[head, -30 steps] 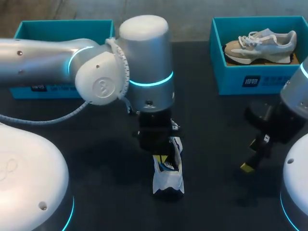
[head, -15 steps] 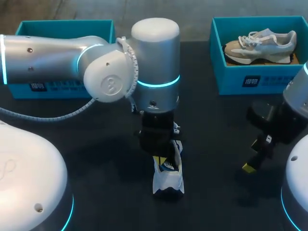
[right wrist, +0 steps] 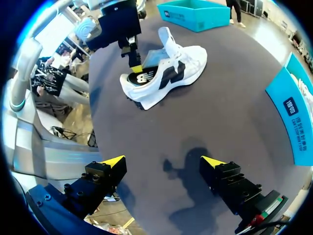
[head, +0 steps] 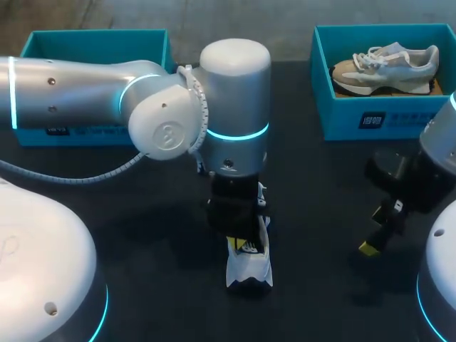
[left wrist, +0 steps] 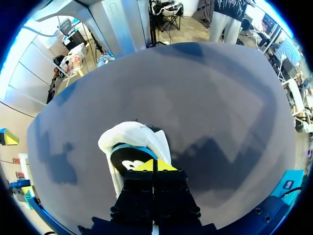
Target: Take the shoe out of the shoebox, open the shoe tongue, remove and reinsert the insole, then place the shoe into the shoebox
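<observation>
Shoe [head: 249, 269] mid-table, left gripper [left wrist: 152, 165] pressed together inside (perhaps pinching insole [left wrist: 128, 159]); right gripper [right wrist: 164, 160] spread; shoebox [head: 370, 120] well apart.

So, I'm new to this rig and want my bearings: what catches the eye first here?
The big silver left arm hangs over mid-table, its left gripper dipped into the heel opening of a white shoe. A second shoe lies in the teal shoebox at the far right; the right gripper hovers open, empty.
</observation>
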Robot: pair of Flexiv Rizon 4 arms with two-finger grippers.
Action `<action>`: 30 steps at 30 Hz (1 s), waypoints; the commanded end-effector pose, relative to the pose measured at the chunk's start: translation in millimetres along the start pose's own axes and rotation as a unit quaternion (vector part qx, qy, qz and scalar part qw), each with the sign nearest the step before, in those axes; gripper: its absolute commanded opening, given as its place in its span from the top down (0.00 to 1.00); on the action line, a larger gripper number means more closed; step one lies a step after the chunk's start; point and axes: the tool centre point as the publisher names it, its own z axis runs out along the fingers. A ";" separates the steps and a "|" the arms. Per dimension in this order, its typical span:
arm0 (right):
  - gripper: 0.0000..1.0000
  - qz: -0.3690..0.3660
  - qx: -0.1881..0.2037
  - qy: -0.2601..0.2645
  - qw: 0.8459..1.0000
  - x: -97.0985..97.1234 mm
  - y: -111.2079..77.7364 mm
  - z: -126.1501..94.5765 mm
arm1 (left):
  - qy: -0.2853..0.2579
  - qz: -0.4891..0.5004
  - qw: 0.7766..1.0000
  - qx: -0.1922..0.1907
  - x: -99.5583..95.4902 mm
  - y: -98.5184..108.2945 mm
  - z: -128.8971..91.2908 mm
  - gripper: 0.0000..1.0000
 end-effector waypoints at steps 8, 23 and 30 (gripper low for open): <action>0.00 0.000 -0.001 -0.002 1.000 1.7 -1.9 0.4 | 0.016 0.001 1.000 0.007 -7.4 5.9 18.6 1.00; 0.00 0.000 -0.001 -0.002 1.000 1.7 -1.9 0.4 | 0.010 -0.018 1.000 -0.002 -9.5 9.8 39.9 1.00; 0.00 0.000 -0.001 -0.002 1.000 1.7 -1.9 0.4 | -0.033 -0.027 0.999 0.015 -9.6 7.7 15.4 1.00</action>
